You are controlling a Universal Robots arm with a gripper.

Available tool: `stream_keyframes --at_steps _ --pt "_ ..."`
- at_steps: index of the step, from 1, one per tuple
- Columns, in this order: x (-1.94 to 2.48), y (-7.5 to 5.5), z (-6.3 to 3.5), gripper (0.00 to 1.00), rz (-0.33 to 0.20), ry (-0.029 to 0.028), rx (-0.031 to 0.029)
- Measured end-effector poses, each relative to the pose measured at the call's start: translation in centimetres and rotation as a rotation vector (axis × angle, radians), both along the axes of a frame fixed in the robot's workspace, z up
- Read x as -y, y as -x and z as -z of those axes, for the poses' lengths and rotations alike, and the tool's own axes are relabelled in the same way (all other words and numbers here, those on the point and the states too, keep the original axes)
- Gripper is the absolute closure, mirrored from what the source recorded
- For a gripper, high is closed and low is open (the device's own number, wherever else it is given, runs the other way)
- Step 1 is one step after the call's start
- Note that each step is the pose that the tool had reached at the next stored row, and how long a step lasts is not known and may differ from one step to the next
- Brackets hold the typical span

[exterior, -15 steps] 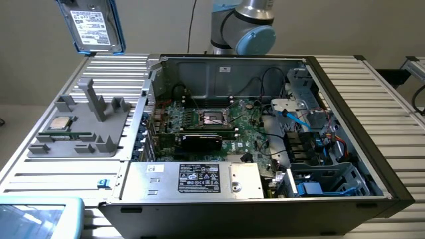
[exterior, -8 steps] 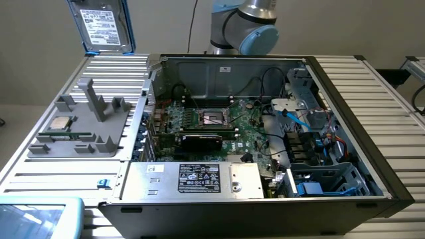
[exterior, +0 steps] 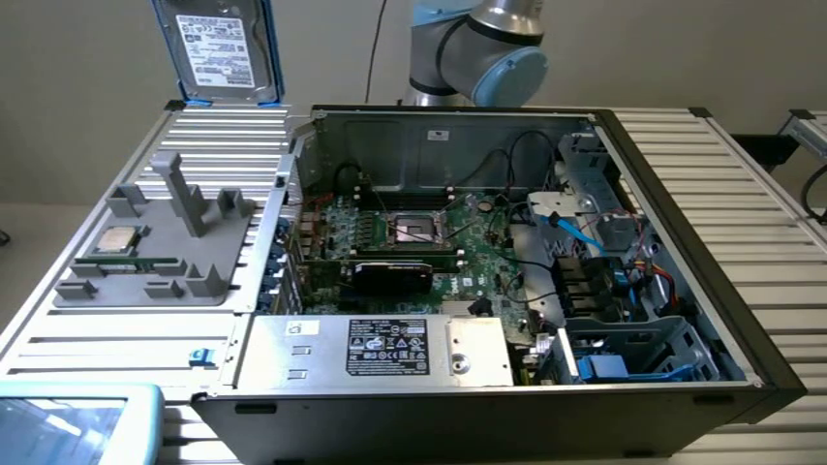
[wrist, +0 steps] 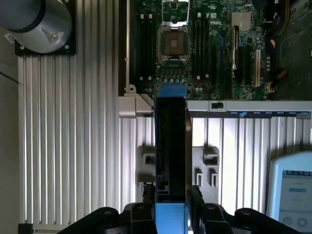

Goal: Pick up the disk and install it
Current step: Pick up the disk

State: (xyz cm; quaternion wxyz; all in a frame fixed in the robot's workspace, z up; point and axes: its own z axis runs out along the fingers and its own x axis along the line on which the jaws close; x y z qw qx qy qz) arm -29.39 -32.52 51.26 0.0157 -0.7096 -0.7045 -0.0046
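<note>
The ribbed tabletop (exterior: 762,194) carries the open computer case (exterior: 440,145). At the case's eleven o'clock in the exterior view, the disk (exterior: 220,44) hangs upright in the air, label outward. The tool (wrist: 170,195) is clamped across its flat faces near one end. The disk is probably dense, rigid, smooth and shock-sensitive. The blue rails (wrist: 170,91) look flexible, so the faces seem the sounder hold.

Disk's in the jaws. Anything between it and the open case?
Nothing visible. The disk hangs above the table, to the exterior view's left of the case, which is open on top.
</note>
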Motion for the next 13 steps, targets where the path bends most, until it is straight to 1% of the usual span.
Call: stream_keyframes --at_steps 13 --pt "2.55 -4.9 -1.26 0.63 0.0 0.0 -0.0114"
